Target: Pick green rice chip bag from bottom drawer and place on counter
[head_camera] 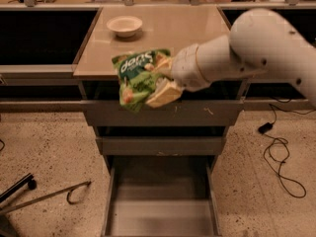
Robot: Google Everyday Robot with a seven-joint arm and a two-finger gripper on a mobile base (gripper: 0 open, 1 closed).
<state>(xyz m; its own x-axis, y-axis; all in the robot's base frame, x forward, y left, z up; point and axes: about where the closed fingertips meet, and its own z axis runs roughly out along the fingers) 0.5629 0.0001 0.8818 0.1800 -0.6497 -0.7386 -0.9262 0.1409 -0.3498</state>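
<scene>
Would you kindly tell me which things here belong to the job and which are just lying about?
Job: green rice chip bag; gripper holding it at the front edge of the counter; open bottom drawer.
Lying about: white bowl; black cable; metal rod.

Gripper [161,81] with green rice chip bag [134,78] over counter [190,36] front edge; bare surface ahead, bowl [124,25] back-left

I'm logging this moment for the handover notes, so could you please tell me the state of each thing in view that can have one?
gripper: shut on the green rice chip bag, at the front edge of the counter.
green rice chip bag: held in the air, not yet on the counter.
bottom drawer: pulled open, visible floor bare.
top drawer: pushed in.
middle drawer: pushed in.
bowl: upright on the counter.
</scene>
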